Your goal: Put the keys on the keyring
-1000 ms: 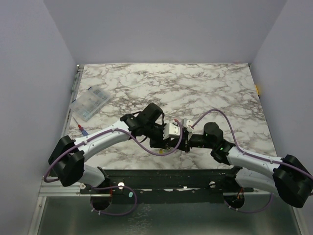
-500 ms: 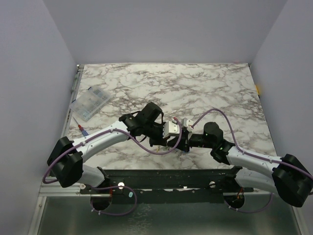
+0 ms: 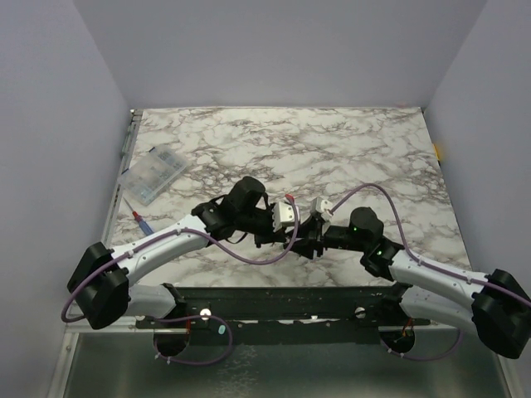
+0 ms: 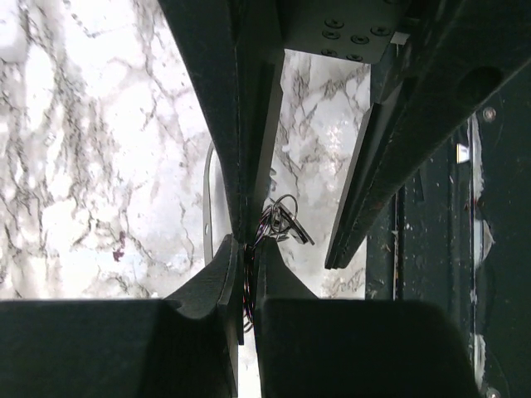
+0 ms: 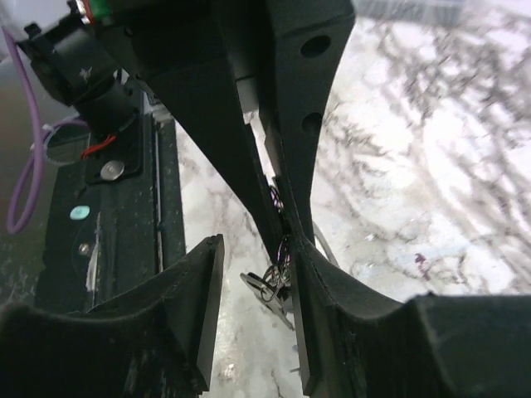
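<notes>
Pinches the keyring in the left jaws, pressed together, with its wire loops bunched just beside their tips. Straddles those tips and the bunch with the right jaws partly open, above the marbled bench. Cannot tell separate keys within the bunch.

Soft, even light fills the top view, sharp edge to edge, with faint shadows. In both wrist views the marble table glares white, the nearest dark shapes blur, and the keyring looks fairly crisp.
</notes>
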